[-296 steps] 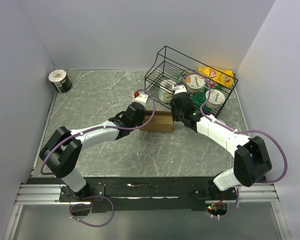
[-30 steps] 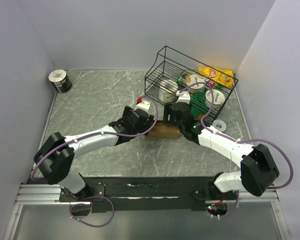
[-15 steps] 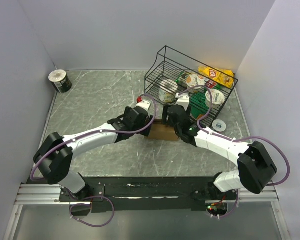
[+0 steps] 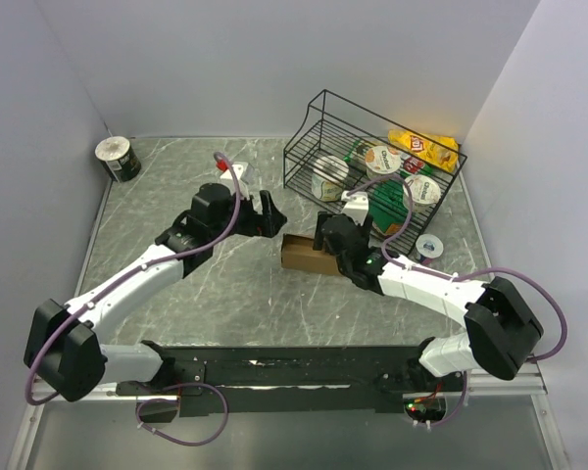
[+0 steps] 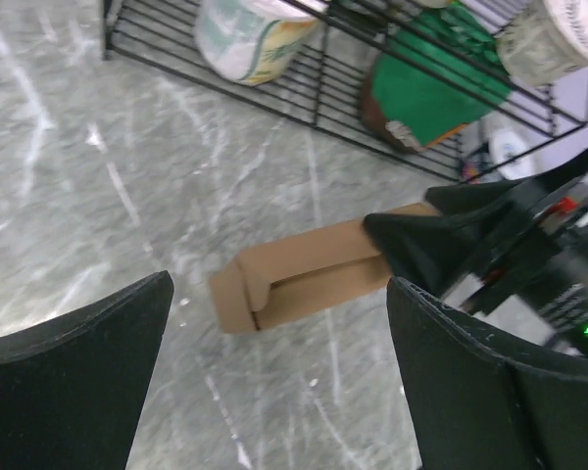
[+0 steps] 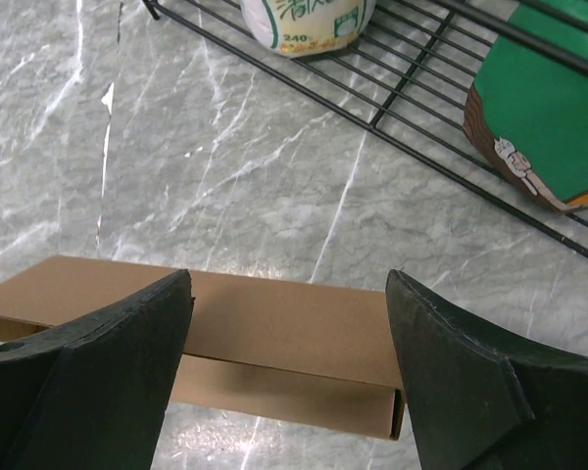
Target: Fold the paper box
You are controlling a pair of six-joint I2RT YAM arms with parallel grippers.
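Jaws on both arms are standing wide apart and are clamping nothing. The paper box [image 4: 299, 255] is lying flat on the desk [image 4: 176, 186] near its middle, just on the near side of the black wire basket [image 4: 309, 147] and apart from it. It is looking folded into a shallow, still open shape, with a seam running along its long side. I judge the task to be sitting at the closing stage: pressing the lid down or tucking the last flap.

The right jaws are hanging over the box's right end, and in the right wrist view the brown top is showing between the two fingers. Whether a fingertip is touching the cardboard is hard to tell from these angles. The left jaws are hovering off to the left of the box, well apart from it and pointing toward it.

The next move is probably calling for the left arm [image 4: 147, 269] to be coming in at the free left end while the right arm [image 4: 421, 279] is steadying the other, pushing gently so the light cardboard is not sliding or buckling.
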